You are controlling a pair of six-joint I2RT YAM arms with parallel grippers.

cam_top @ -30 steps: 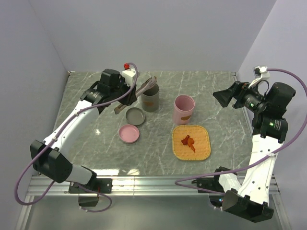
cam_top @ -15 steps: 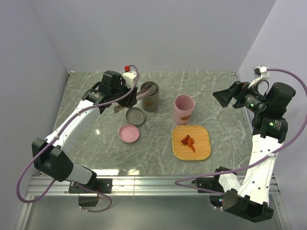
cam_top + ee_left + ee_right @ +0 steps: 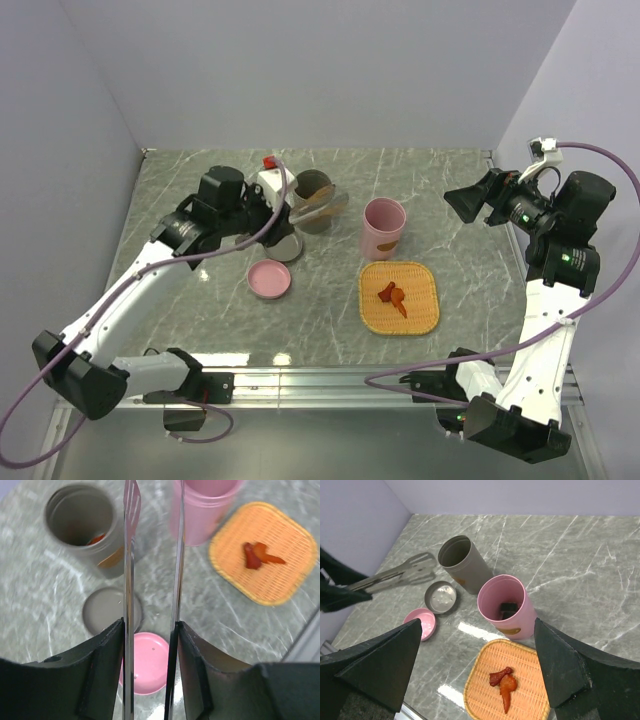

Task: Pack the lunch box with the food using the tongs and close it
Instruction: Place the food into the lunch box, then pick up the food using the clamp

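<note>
I noted the left gripper (image 3: 150, 624) clamped on the tongs (image 3: 128, 580), their tips near the grey cup (image 3: 313, 207). Right gripper (image 3: 477, 622) hung spread wide, empty. Red food chunks (image 3: 502, 682) lay on the orange tray (image 3: 532, 677).

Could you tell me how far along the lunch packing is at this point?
Done: a dark piece sits in the pink container, an orange-red piece in the grey container. In hand: the left gripper holds the tongs. Left: red chunks on the tray; grey lid and pink lid off.
</note>
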